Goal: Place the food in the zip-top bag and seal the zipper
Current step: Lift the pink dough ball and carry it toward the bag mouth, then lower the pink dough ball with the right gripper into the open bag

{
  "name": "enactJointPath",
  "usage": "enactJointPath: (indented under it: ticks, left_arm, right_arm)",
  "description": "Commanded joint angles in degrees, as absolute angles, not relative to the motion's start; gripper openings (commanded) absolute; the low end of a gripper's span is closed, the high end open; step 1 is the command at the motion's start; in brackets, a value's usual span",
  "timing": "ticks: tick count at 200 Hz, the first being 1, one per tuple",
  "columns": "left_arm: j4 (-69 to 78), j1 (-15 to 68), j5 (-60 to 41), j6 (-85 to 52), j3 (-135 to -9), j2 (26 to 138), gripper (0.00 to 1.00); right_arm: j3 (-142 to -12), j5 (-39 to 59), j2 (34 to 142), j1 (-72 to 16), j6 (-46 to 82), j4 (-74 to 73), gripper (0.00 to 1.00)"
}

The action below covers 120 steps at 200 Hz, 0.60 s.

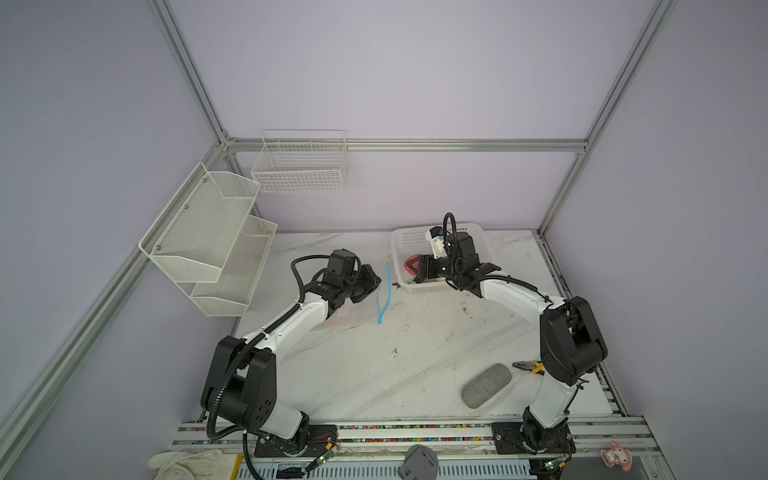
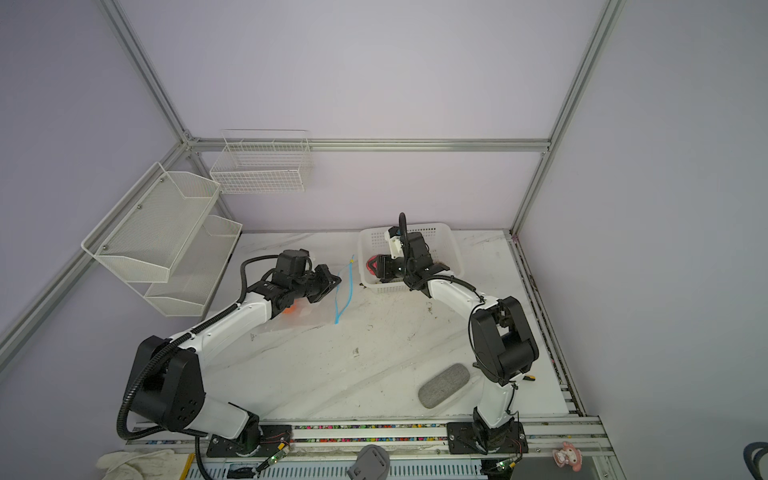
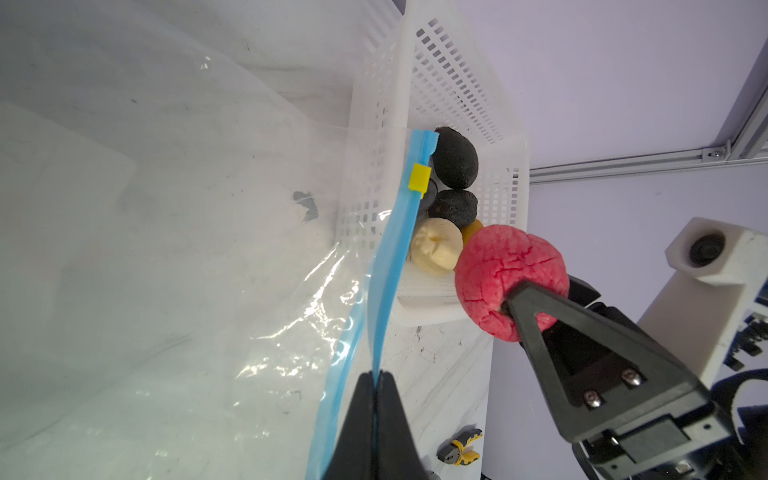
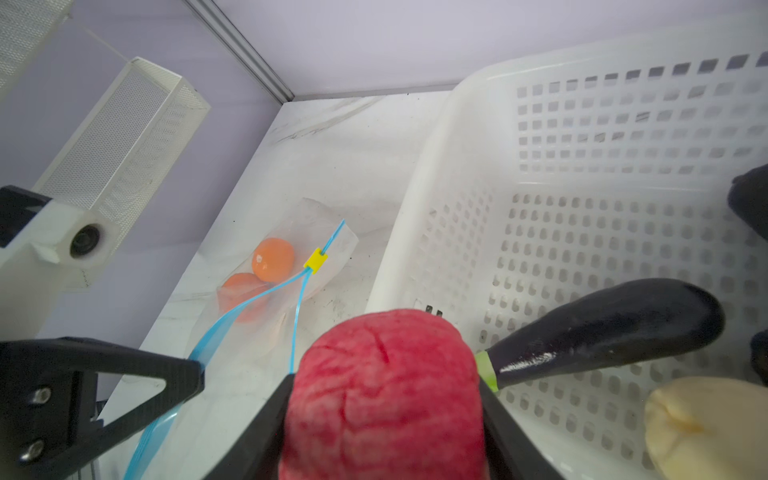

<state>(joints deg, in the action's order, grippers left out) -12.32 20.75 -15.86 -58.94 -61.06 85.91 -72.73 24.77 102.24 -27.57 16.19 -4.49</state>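
Because the left gripper [image 3: 376, 376] was pinched shut on one lip of the zipper [image 3: 390, 257], raising it off the table, the bag [image 3: 187, 249] gaped toward the basket [image 3: 457, 95], apparently so food could pass straight in. The right gripper [image 4: 384, 384] was clamped on the pink fruit [image 3: 507, 270], holding it above the basket's rim near that opening. Two oranges [image 4: 273, 258] lay inside the bag, while black pieces [image 3: 455, 158] and a cream piece [image 3: 436, 249] sat in the basket.

Both top views look steeply down from the front over the whole table [image 1: 374, 374]. Each wrist camera, close behind its jaws, looks toward the table's middle; both show the zipper [image 3: 386, 266] and perforated basket [image 3: 453, 83].
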Motion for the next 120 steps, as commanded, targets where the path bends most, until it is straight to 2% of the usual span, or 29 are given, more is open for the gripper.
enactJointPath:
  ticks: [1, 62, 120]
  left_arm:
    - [-10.8, 20.7, -16.2, -58.1, -62.0, 83.5, 0.00]
    - [-10.7, 20.7, -15.8, -58.3, -61.8, 82.6, 0.00]
    - [-10.9, 20.7, -15.8, -58.4, -62.1, 82.1, 0.00]
  right_arm:
    - [-67.9, 28.9, 99.0, -28.4, 19.8, -15.8, 0.53]
    - [-57.1, 31.4, 95.3, -30.1, 30.1, -32.7, 0.47]
    - [-55.5, 34.4, 97.7, -32.5, 37.9, -41.4, 0.41]
